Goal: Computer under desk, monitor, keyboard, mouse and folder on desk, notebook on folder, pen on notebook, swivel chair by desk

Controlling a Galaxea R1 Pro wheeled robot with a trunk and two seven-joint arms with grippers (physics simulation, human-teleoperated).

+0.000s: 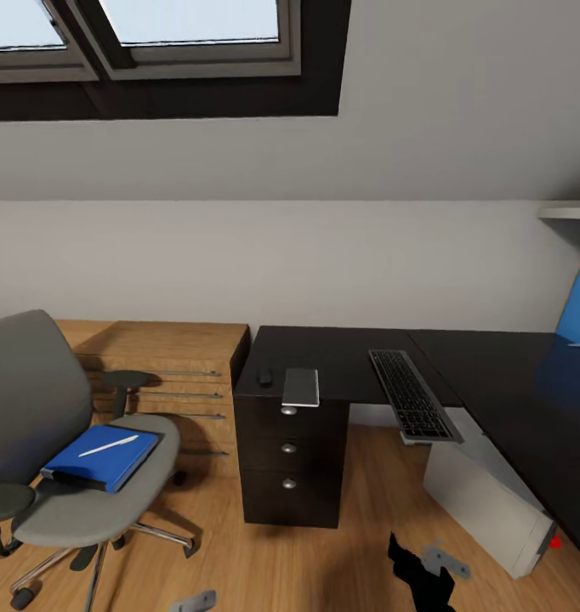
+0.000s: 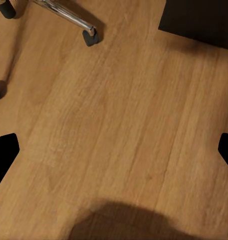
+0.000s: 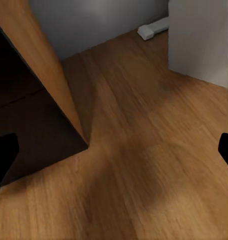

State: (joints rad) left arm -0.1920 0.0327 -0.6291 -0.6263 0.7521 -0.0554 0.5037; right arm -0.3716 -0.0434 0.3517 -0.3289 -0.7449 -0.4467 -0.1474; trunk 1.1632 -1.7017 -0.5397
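Observation:
The grey swivel chair (image 1: 35, 425) stands left of the black desk (image 1: 341, 357). On its seat lies the blue folder (image 1: 103, 456) with the white pen (image 1: 108, 445) on top. On the desk, above the drawers, the mouse (image 1: 264, 375) sits beside the grey notebook (image 1: 300, 387), which overhangs the front edge. The keyboard (image 1: 412, 395) also juts over that edge. The computer (image 1: 486, 501) lies on the floor under the desk. The monitor is partly in view. My left gripper (image 2: 114, 152) and right gripper (image 3: 115, 152) hang open over bare floor, holding nothing.
A light wooden drawer cabinet (image 1: 167, 374) stands behind the chair against the wall. The monitor's blue screen stands at the desk's far right. A chair caster (image 2: 89, 36) is near my left gripper. The computer's side (image 3: 201, 40) and the drawer unit (image 3: 23, 115) flank my right gripper.

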